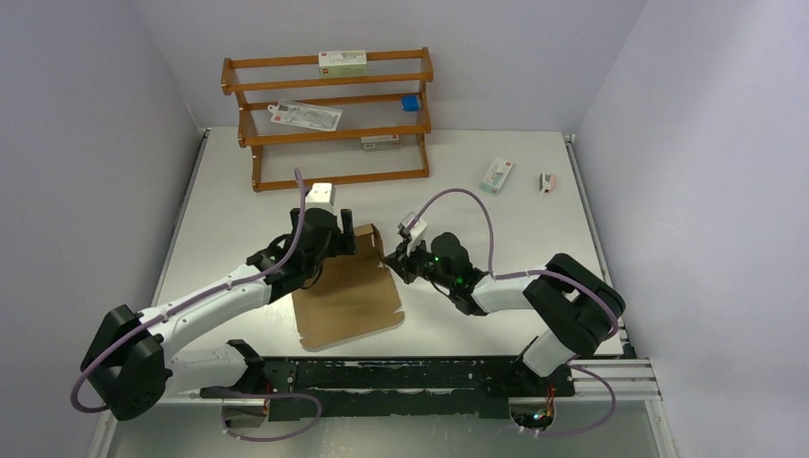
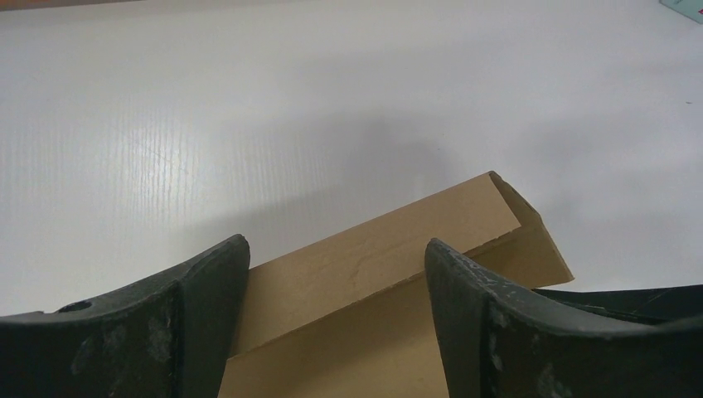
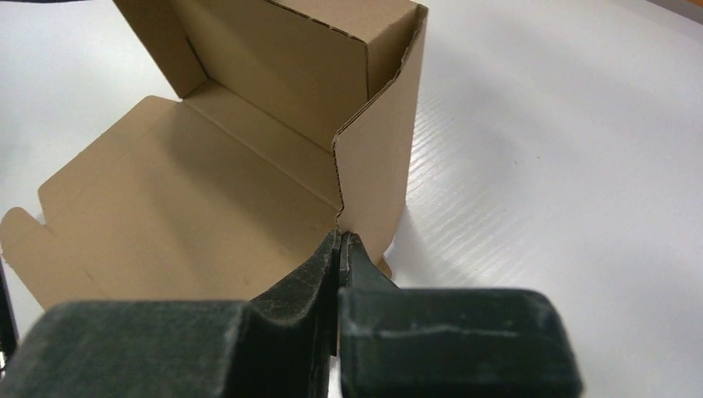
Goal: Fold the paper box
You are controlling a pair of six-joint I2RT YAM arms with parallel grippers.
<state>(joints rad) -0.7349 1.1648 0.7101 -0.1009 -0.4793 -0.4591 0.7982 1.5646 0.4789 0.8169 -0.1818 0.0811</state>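
Observation:
The paper box point(image 1: 348, 301) is brown cardboard, lying at the table's middle with its base flat and its far and right walls raised. My left gripper point(image 1: 349, 239) is open over the far wall. In the left wrist view the folded cardboard wall point(image 2: 373, 249) runs between and below my spread fingers point(image 2: 207, 307). My right gripper point(image 1: 394, 264) is shut on the near edge of the right side wall. The right wrist view shows the fingertips point(image 3: 340, 238) pinching that jagged wall edge, with the box's open inside point(image 3: 191, 199) to the left.
A wooden rack point(image 1: 329, 119) stands at the back with small cartons and a blue object point(image 1: 410, 102) on its shelves. A white-and-green carton point(image 1: 496, 175) and a small item point(image 1: 547, 181) lie at the back right. The arm bases sit on the near rail.

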